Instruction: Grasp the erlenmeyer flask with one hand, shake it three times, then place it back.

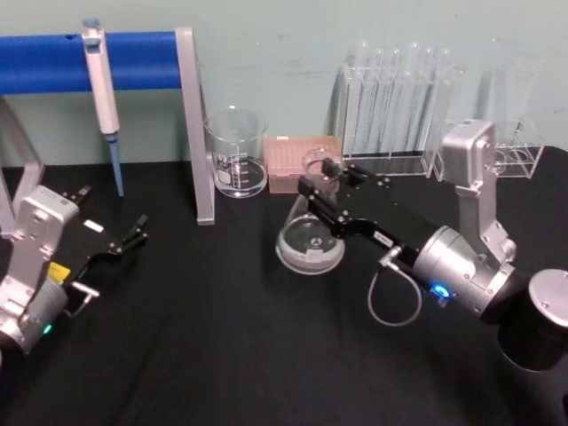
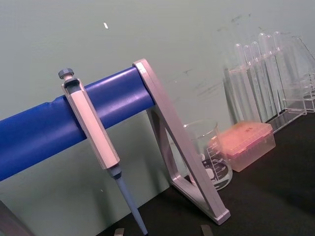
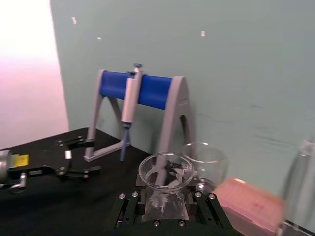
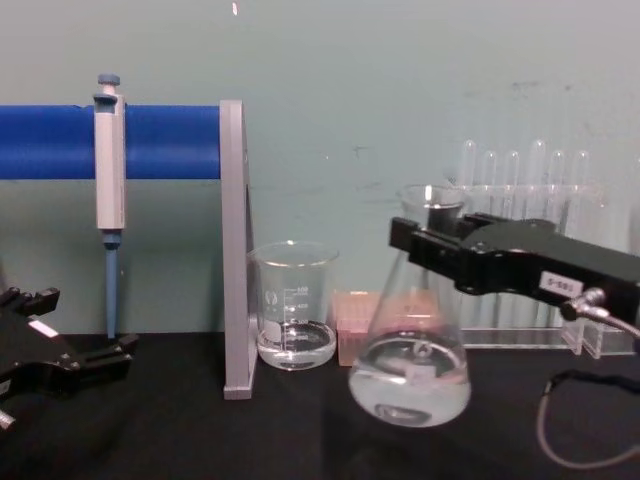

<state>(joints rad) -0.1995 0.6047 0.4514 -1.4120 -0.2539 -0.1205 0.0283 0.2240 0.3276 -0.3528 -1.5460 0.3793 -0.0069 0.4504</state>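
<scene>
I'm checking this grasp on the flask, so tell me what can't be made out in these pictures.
Chest view: the right hand covers the neck of the erlenmeyer flask, hiding the contact.
Head, chest views: whether its base touches the black table.
Chest view: the left hand, cut off by the left edge.
Chest view: graduations on the beaker, too small to read.

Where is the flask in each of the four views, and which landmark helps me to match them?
Head view: flask right of centre, neck in the right gripper.
Chest view: lower centre-right, close to the camera.
Right wrist view: held by that gripper, rim toward the camera.
Left wrist view: aimed at the pipette stand instead.
Landmark: the beaker, left of the flask in head and chest views.
</scene>
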